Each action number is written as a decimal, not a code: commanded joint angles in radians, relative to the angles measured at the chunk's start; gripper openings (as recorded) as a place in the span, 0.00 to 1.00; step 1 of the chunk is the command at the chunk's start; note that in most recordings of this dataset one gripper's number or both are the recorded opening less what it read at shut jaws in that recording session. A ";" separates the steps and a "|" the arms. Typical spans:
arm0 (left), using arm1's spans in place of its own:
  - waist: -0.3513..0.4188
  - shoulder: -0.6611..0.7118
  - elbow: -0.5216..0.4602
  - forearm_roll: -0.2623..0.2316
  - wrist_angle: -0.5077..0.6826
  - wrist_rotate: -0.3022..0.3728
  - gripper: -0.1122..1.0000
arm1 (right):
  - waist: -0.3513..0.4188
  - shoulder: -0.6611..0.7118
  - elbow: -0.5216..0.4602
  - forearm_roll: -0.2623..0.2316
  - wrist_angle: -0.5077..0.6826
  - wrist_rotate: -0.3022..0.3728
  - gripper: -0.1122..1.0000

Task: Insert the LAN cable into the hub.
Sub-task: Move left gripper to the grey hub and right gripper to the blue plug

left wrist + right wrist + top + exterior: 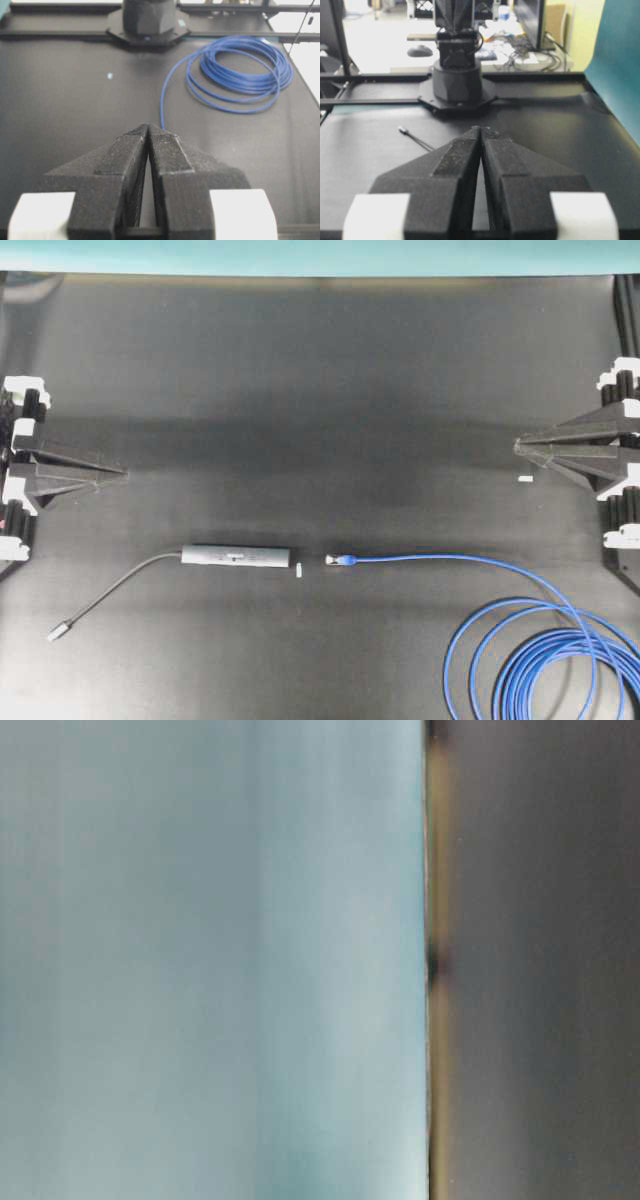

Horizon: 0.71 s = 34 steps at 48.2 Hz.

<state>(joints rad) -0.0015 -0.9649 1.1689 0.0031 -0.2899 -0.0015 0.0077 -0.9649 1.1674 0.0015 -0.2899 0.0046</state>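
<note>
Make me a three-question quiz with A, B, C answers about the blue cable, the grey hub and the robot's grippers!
1. Where is the LAN cable plug?
A. just right of the hub
B. inside the hub
C. in a gripper

2. What colour is the LAN cable?
A. red
B. blue
C. yellow

3. How are the left gripper and right gripper?
A. both wide open
B. one holding the hub
C. both shut, holding nothing

Answers: 1 A, a gap with a small white tab separates plug and hub. 2 B, bright blue loops show. 3 C, the wrist views show jaws pressed together, empty.
</note>
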 commanded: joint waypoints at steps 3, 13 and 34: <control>0.008 0.034 -0.035 0.043 0.005 0.002 0.14 | -0.005 0.031 -0.032 0.028 0.046 0.008 0.12; -0.002 0.097 -0.089 0.043 0.124 -0.002 0.10 | 0.011 0.150 -0.135 0.051 0.345 0.064 0.10; -0.061 0.241 -0.141 0.043 0.331 0.000 0.10 | 0.104 0.509 -0.307 0.051 0.557 0.069 0.10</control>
<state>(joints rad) -0.0552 -0.7394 1.0569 0.0430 0.0430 -0.0015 0.0844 -0.5093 0.9081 0.0506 0.2470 0.0706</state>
